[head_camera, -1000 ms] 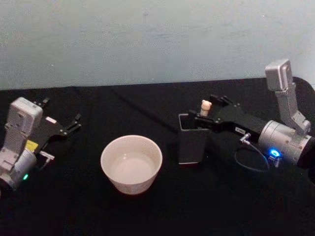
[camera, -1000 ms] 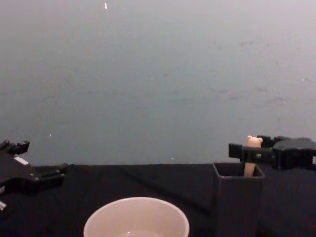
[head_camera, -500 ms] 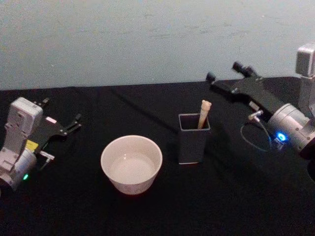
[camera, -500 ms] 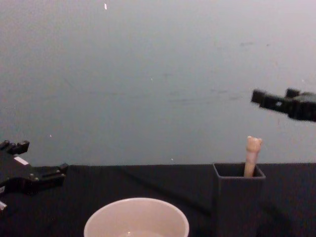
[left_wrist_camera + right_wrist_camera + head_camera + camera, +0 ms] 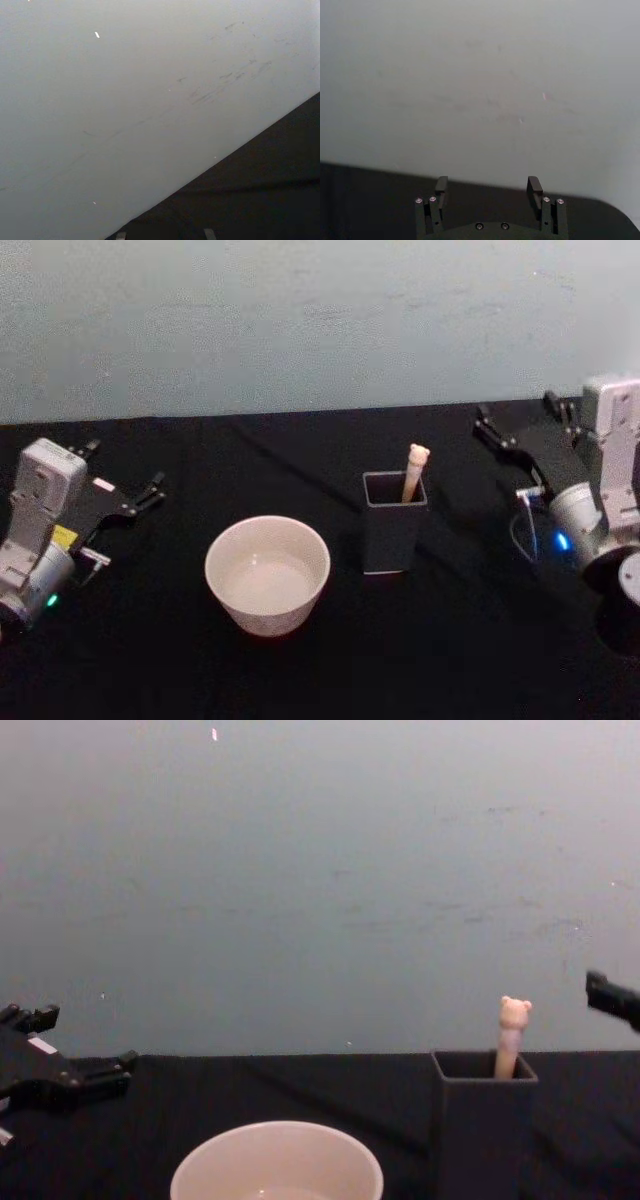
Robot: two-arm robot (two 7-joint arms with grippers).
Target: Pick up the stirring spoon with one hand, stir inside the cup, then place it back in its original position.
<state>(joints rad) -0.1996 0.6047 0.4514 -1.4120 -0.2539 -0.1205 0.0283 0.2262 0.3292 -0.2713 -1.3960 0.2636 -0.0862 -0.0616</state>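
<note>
The left gripper hangs parked above the bench at the head view's 9 o'clock, jaws parted and holding nothing. Just right of it and nearer the robot sits the cup, at about 6 o'clock. At the cup's 3 o'clock stands the dark holder, with the stirring spoon upright inside it, leaning on the back wall, its bear head above the rim. The right gripper hangs at the holder's 2 o'clock, well apart from it, jaws wide open and empty.

The spoon looks put away, so the step in hand is most likely clearing off. To do it well, the right arm should draw away at a height above the bear head and settle at its own side, brushing neither handle nor holder.
</note>
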